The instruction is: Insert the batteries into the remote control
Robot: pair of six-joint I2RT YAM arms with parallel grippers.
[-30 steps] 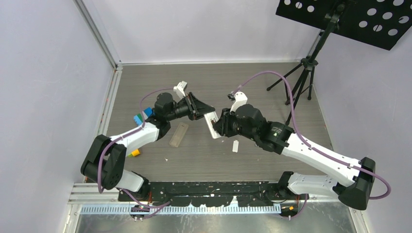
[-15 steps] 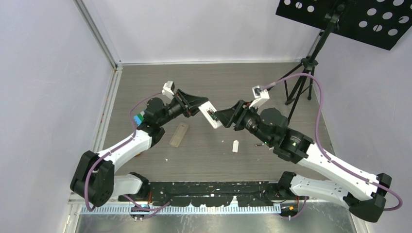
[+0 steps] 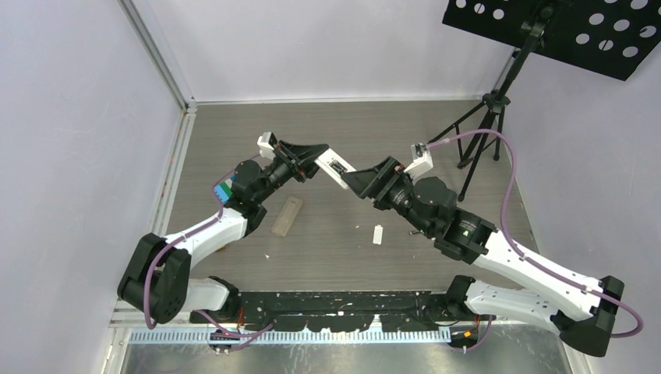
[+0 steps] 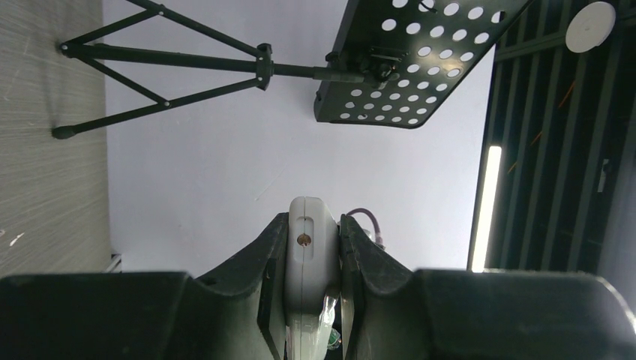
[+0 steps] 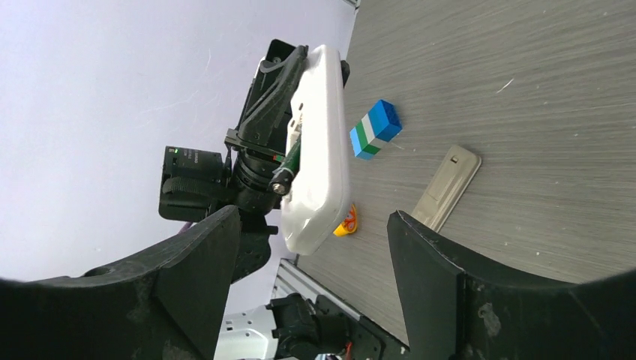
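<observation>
My left gripper (image 3: 314, 161) (image 4: 313, 225) is shut on the white remote control (image 3: 335, 167) (image 4: 310, 259) and holds it up off the table, tilted toward the right arm. In the right wrist view the remote control (image 5: 321, 142) shows edge-on. A dark battery (image 5: 287, 166) with a green mark lies along its recessed side. My right gripper (image 3: 361, 179) (image 5: 311, 225) stands open just past the remote's free end, its fingers (image 5: 199, 262) apart from it and holding nothing. Another battery shows on the table by the right arm.
On the table lie a translucent grey-tan bar (image 3: 287, 216) (image 5: 448, 187), a blue, green and white block (image 3: 224, 189) (image 5: 375, 129), a yellow piece (image 5: 346, 223) and a small white piece (image 3: 377, 234). A black tripod (image 3: 483, 128) with a perforated plate (image 3: 577, 31) stands back right.
Both arms have risen and swung toward the back, carrying the remote up. My right gripper has opened wide and come off the remote's end. The left grip is unchanged.
</observation>
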